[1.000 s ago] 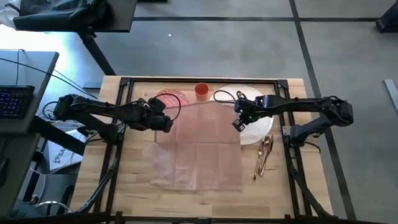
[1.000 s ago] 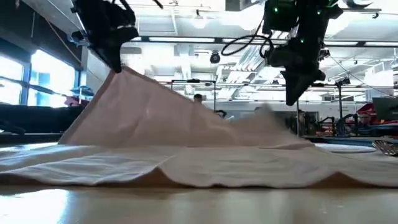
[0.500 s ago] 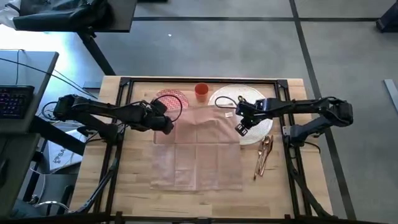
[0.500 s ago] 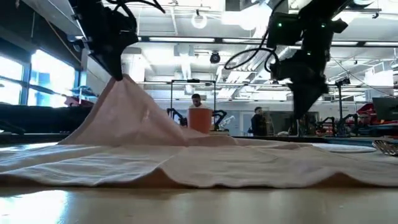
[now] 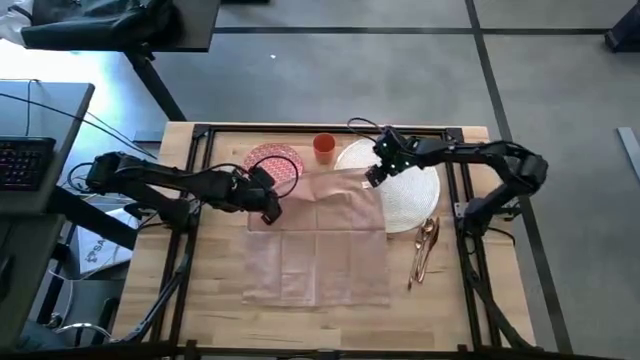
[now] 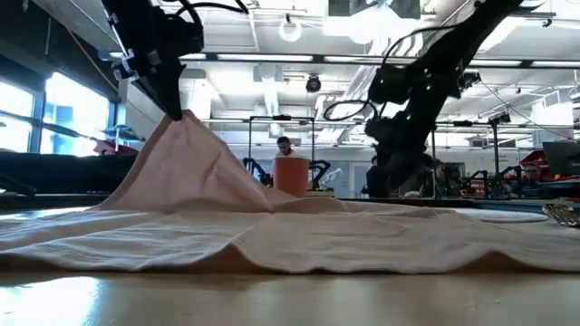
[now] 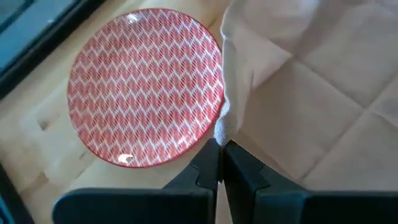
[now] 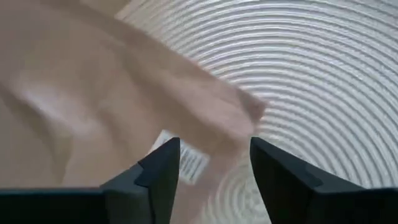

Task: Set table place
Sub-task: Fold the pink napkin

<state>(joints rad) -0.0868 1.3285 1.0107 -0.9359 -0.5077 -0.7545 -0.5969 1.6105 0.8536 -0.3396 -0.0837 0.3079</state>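
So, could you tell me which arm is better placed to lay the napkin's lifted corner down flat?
The left: its end effector already pinches the napkin corner; the right end effector is open.

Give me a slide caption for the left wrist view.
Left gripper pinches a corner of the beige napkin beside the red patterned plate.

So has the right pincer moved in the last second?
Yes. In the high view the right pincer, now open, has moved from the placemat's near edge toward its far edge by the orange cup.

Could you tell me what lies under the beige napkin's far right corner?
The beige cloth napkin overlaps the round white woven placemat's edge, visible in the right wrist view; what lies beneath the napkin's middle is hidden.
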